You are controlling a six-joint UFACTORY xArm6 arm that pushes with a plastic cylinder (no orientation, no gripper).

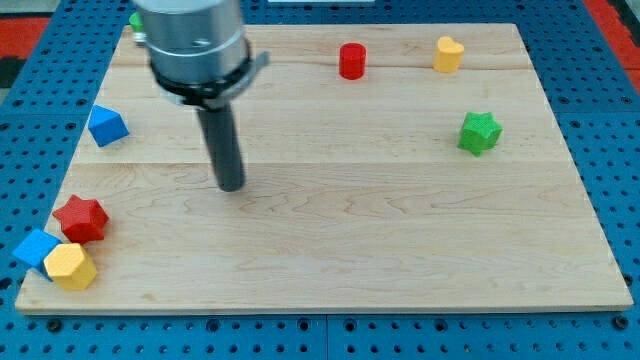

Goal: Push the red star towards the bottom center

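— Where's the red star [80,218]?

— At the view's lower left of the bench [380,240], close to the left edge. A blue block [37,249] and a yellow hexagonal block [70,266] sit just below it, huddled in the corner; the yellow one touches the blue and looks to touch the star.

— And my tip [231,185]?

— On bare wood, up and to the view's right of the star, well apart from it. A blue triangular block lies to its left.

— The jaws?

— There are none to see, only the rod.

— The rest?

— A red cylinder [352,61] and a yellow block [448,54] near the top edge, a green star [479,132] at the right, a green sliver [135,20] behind the arm.
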